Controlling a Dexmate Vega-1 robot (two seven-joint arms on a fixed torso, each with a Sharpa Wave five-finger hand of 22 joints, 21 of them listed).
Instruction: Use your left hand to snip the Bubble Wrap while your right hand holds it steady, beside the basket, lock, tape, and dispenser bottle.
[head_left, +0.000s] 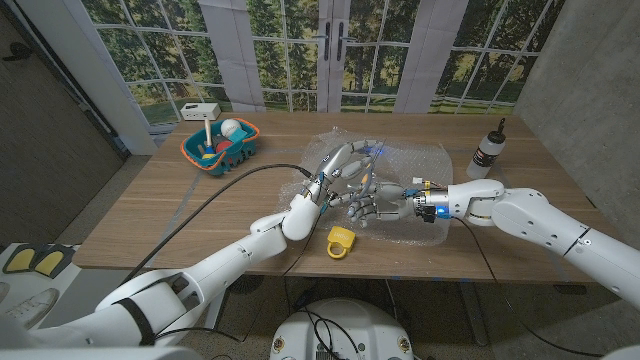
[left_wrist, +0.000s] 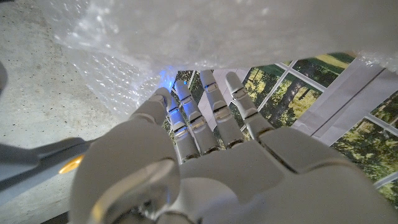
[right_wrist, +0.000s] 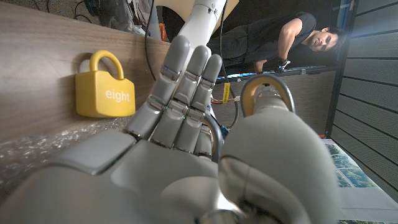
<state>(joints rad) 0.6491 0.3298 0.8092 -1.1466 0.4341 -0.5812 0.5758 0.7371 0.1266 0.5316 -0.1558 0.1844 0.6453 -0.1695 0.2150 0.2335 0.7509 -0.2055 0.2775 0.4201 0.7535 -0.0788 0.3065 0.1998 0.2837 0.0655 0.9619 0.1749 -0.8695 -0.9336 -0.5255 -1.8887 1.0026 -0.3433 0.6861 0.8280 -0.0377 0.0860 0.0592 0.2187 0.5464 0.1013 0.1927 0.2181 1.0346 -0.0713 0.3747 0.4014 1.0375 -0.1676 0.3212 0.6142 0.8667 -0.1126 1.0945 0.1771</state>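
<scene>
The clear Bubble Wrap (head_left: 400, 170) lies crumpled at the table's middle. My left hand (head_left: 338, 166) reaches over its back middle with fingers stretched out. In the left wrist view those fingers (left_wrist: 205, 112) point up toward the wrap (left_wrist: 186, 31), with a blue glow between them and nothing gripped. My right hand (head_left: 364, 206) comes in from the right with fingers extended, held above the wrap's middle. Its fingers (right_wrist: 183, 87) stretch toward my left hand, and the wrap (right_wrist: 37, 149) lies beneath the hand. A grey and gold ring-shaped part (right_wrist: 267, 93) shows past its thumb.
The yellow lock (head_left: 341, 242) sits near the front edge, just ahead of both hands. A teal basket (head_left: 243, 148) with items stands at the back left. The dispenser bottle (head_left: 488, 150) stands at the back right. A person (right_wrist: 292, 37) is in the right wrist view.
</scene>
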